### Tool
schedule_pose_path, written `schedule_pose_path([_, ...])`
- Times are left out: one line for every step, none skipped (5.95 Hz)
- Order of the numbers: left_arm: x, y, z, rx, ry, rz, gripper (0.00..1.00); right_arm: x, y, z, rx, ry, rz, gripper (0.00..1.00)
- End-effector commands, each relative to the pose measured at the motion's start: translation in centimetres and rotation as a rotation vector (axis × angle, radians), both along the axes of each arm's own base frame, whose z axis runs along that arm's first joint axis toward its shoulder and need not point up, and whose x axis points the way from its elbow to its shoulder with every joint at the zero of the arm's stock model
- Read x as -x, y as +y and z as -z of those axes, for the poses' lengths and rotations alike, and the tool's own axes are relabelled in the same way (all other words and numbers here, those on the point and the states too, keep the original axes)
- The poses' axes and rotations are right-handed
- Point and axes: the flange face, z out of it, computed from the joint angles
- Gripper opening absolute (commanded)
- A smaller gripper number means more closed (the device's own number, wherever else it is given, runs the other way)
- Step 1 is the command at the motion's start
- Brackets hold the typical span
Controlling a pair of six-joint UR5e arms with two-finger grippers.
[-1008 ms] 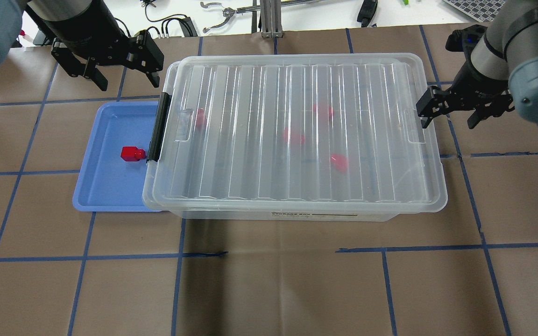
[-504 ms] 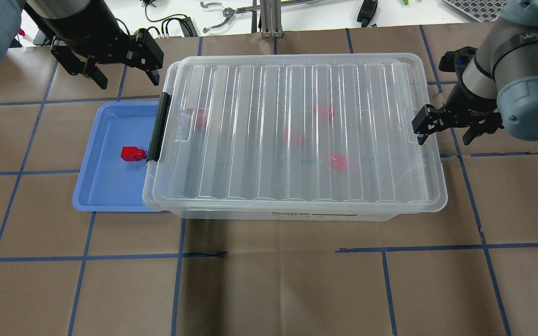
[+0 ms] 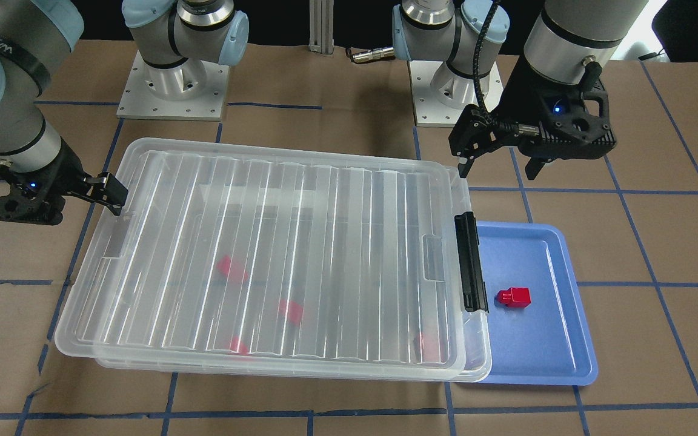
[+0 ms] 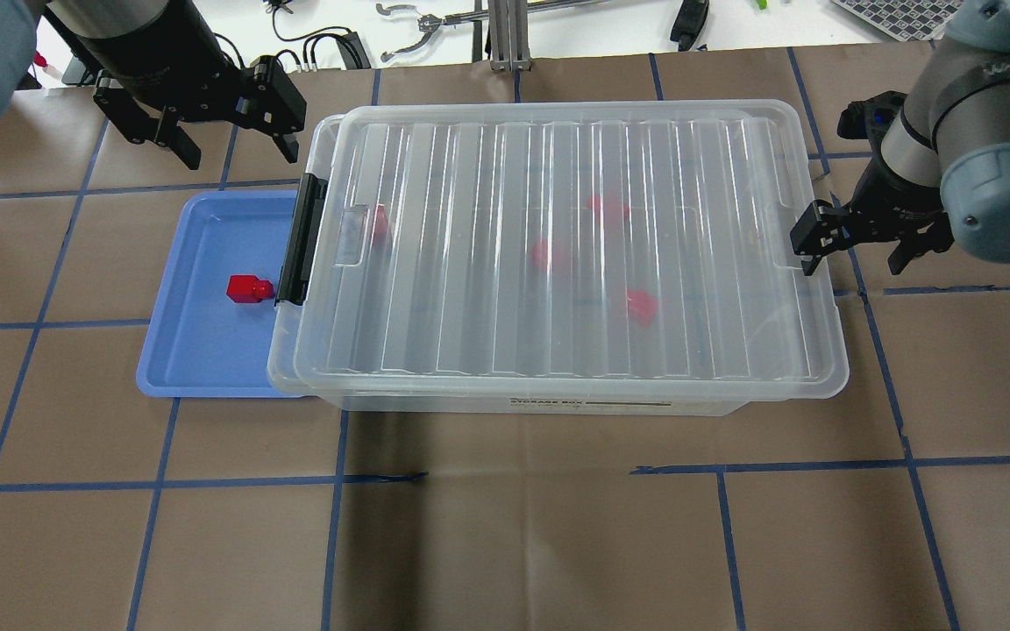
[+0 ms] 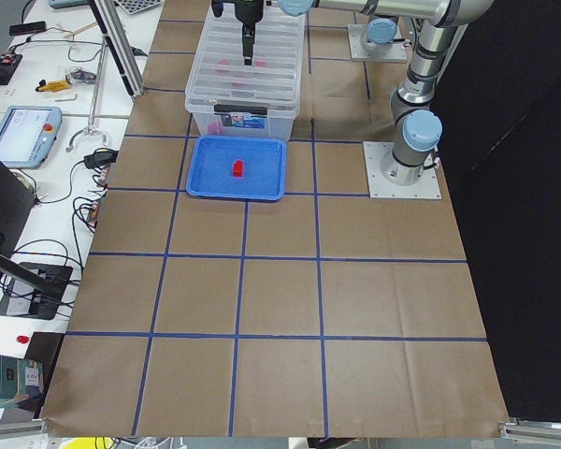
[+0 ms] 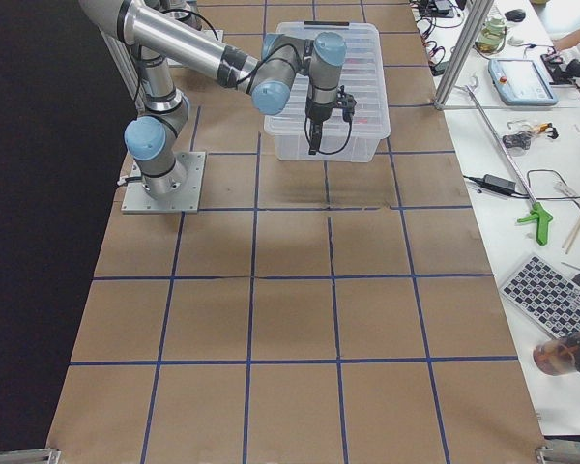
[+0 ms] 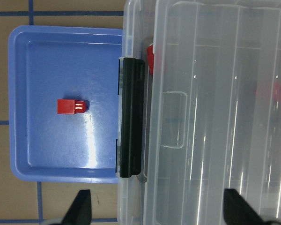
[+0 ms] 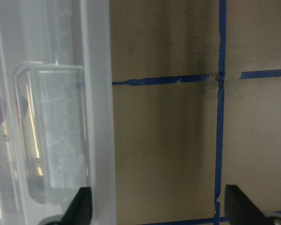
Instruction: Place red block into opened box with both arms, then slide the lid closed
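Astride the lid (image 4: 558,245) edge, right fingers (image 4: 810,237) spread, pointing down

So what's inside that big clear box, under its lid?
Four red blocks show through the lid as blurry patches, spread across the box. The ribbed plastic hides their exact shape and anything smaller.

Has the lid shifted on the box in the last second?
Yes. In the overhead view the lid has slid rightward, away from the black latch, baring the box rim there.
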Motion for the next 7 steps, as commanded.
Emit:
schedule_pose_path([-0.1, 0.1, -0.1, 0.0, -0.001, 0.0, 0.98, 1.7, -0.1, 0.1, -0.003, -0.003, -0.011, 1.0])
schedule_pose_path([-0.2, 0.0, -0.2, 0.005, -0.007, 0.002, 0.98, 3.1, -0.1, 0.0, 0.0, -0.004, -0.016, 1.0])
schedule_pose_path([-0.2, 0.1, -0.1, 0.002, -0.009, 0.005, 0.98, 4.5, -0.1, -0.2, 0.001, -0.005, -0.019, 1.0])
schedule_pose_path([-0.3, -0.1, 0.3, -0.01, -0.015, 0.109, 0.98, 5.4, 0.0, -0.1, -0.001, -0.007, -0.014, 1.0])
schedule_pose_path([-1.2, -0.4, 0.5, -0.013, -0.017, 0.206, 0.98, 5.7, 0.0, -0.1, -0.001, -0.006, -0.01, 1.0])
schedule_pose_path([-3.4, -0.8, 0.5, -0.016, -0.018, 0.336, 0.98, 5.9, 0.1, -0.2, -0.003, 0.011, -0.02, 1.0])
schedule_pose_path([-4.4, -0.3, 0.2, -0.039, -0.017, 0.495, 0.98, 6.5, -0.2, -0.6, 0.022, 0.051, -0.039, 1.0])
